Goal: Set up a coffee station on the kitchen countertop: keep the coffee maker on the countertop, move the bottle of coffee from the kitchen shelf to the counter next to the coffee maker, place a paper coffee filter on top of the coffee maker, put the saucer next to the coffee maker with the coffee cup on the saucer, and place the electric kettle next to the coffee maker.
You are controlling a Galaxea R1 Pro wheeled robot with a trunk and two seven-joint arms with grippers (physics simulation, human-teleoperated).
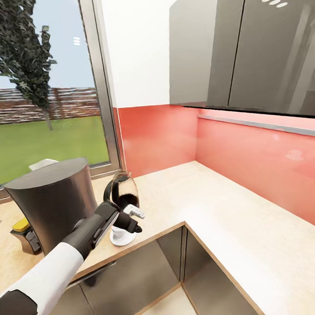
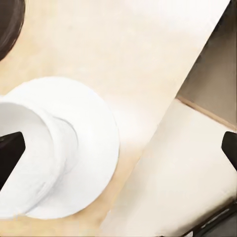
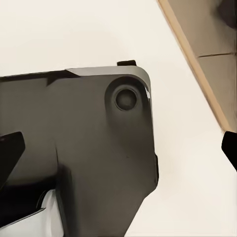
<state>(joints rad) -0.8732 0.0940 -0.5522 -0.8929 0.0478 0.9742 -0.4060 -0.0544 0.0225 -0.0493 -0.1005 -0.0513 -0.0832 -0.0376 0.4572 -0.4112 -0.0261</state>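
Cup point(image 2: 29, 163) sits on the saucer point(image 2: 94, 148) at the bench point(image 1: 214, 201) edge; your left gripper point(image 2: 118, 148) hangs open above, so lift straight toward twelve o'clock without clipping the rim.

cup point(image 2: 27, 158) on saucer point(image 2: 94, 148), coffee maker point(image 1: 56, 203) left, bottle point(image 1: 123, 190) behind

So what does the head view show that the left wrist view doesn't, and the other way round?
Head view alone: the dark coffee maker, the window and the red backsplash. Left wrist view alone: a close look down into the coffee cup, with the fingertips of the open left hand spread wide. Both: the white saucer near the edge of the countertop.
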